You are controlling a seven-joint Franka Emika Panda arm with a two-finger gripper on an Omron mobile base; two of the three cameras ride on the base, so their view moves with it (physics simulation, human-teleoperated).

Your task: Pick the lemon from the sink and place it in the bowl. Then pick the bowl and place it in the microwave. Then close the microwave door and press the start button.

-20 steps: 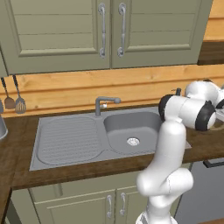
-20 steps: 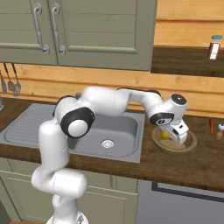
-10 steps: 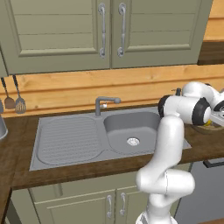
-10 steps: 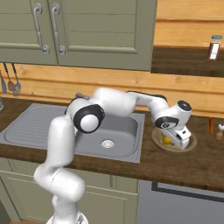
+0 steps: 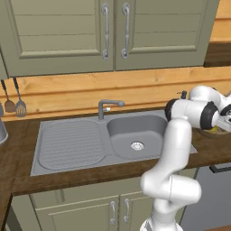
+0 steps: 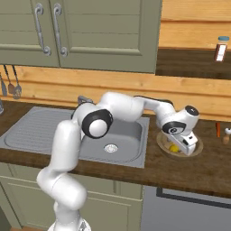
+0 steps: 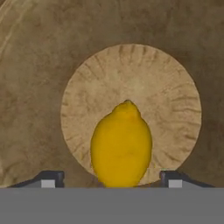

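Hand view: the two dark fingers point(image 7: 53, 177) stand apart at the lower left and lower right of the frame, released, with a gap on each side between them and the small yellow oval lemon point(image 7: 121, 144). The lemon lies between the fingers at lower centre, resting on the pale, ribbed, round floor of the tan-brown wooden bowl point(image 7: 131, 74), whose darker inner wall takes up the rest of the frame.

Right base view: the gripper point(image 6: 182, 147) sits right of centre, pointing down into the bowl point(image 6: 196, 151). The lemon point(image 6: 173, 148) shows as a small yellow spot just left of the fingers, inside the thick rim. The bowl stands on the dark brown wooden surface point(image 6: 194, 173), just right of the grey matte metal sink point(image 6: 129, 135). The white arm reaches from the lower left across the basin to the bowl.

Left base view: the sink point(image 5: 67, 144) lies at centre, ribbed draining board to the left, rectangular basin with a round drain to the right, grey angular tap point(image 5: 108, 107) behind it. The white arm rises from the lower right, and its dark-jointed elbow covers the basin's right edge. A sliver of the bowl point(image 5: 212, 132) shows at the right edge, behind the arm.

Panelled olive-green cabinet doors point(image 5: 108, 31) with silver handles fill the top of the frame. Metal utensils point(image 5: 18, 101) hang on the wooden back wall at the left.
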